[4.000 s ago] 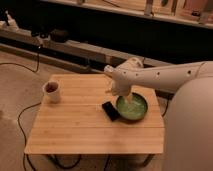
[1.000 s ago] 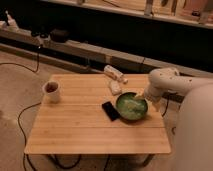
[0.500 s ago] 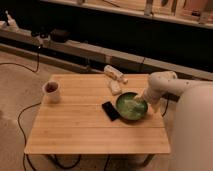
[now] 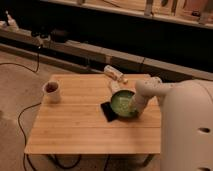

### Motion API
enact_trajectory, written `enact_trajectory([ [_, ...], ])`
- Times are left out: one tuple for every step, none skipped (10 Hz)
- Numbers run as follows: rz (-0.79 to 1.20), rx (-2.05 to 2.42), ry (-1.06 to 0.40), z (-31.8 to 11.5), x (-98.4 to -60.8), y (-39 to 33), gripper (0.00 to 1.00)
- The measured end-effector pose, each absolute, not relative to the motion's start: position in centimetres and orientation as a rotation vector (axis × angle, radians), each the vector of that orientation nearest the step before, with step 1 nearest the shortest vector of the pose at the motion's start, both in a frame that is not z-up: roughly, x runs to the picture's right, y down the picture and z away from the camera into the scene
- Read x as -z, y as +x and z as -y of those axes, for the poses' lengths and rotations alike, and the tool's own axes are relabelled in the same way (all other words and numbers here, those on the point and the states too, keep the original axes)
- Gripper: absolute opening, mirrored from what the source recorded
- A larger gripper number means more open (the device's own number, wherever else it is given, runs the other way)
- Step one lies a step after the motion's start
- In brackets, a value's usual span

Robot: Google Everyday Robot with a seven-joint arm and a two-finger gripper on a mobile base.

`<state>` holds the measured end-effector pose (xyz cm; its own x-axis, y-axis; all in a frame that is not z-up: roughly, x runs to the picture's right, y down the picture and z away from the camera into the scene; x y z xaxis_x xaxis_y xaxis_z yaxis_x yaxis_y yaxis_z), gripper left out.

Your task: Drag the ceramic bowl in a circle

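**Robot Gripper Working at Green Bowl on Wooden Table**

A small white mug (image 4: 51, 91) with dark contents is standing well to the left of the round, shallow, green glazed ceramic bowl (image 4: 121, 101). Both are sitting on a pale wooden slatted table (image 4: 75, 131). A flat black rectangular object (image 4: 108, 112) is lying against the bowl's left side. Behind the bowl, a pale oblong object (image 4: 114, 74) is resting near the table's far edge. At the bowl's right rim, the gripper (image 4: 133, 108) of the white robot arm (image 4: 150, 89) is down at the glazed edge. Whether it is clenched or released cannot be told.
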<state>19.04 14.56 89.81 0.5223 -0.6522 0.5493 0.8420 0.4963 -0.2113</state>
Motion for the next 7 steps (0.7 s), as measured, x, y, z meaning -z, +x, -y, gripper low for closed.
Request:
enact_trajectory([
  [0.430, 0.929, -0.490, -14.4, -89.9, 19.1, 0.15],
  [0.420, 0.921, -0.478, -13.6, -89.5, 19.4, 0.14],
  [0.392, 0.916, -0.446, -12.0, -88.9, 20.0, 0.14],
  [0.367, 0.918, -0.423, -10.9, -88.3, 20.5, 0.14],
  [0.319, 0.930, -0.391, -9.0, -87.3, 21.7, 0.14],
  [0.293, 0.924, -0.377, -8.2, -86.8, 22.6, 0.14],
  [0.271, 0.914, -0.372, -7.8, -86.4, 23.6, 0.14],
])
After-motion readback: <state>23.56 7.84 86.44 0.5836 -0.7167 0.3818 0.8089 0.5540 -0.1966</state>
